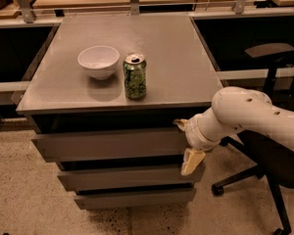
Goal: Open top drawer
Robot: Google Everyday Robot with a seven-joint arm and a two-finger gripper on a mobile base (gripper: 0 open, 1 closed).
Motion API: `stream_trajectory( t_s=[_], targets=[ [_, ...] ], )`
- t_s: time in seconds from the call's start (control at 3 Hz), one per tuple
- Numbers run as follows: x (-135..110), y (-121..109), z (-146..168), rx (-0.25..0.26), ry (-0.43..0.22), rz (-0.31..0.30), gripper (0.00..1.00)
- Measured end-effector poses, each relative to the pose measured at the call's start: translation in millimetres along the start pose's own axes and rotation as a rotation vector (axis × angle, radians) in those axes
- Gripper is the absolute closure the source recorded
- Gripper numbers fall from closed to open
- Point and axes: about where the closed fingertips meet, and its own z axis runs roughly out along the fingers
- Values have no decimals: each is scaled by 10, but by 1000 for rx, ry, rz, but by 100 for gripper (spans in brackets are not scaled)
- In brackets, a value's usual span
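The top drawer (108, 145) is the tallest grey front of three, just under the cabinet top, with a dark gap above it. My gripper (184, 142) is at the right end of that front, on a white arm (245, 116) reaching in from the right. It is open. One cream fingertip (178, 124) is at the front's upper edge and the other (191, 161) hangs at its lower edge. Whether they touch the panel I cannot tell.
A white bowl (98, 60) and a green can (135, 76) stand on the grey cabinet top (171, 48). Two slimmer drawer fronts (122, 177) lie below. A black office chair (272, 175) stands at the right, close behind the arm. The floor is speckled.
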Motion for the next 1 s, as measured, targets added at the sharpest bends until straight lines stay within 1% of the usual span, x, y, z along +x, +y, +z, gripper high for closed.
stream_trajectory(
  t_s=[0.33, 0.67, 1.0],
  targets=[
    [46, 20, 69, -27, 5, 8, 35],
    [39, 21, 58, -28, 5, 7, 40],
    [12, 0, -6, -28, 5, 7, 39]
  ],
)
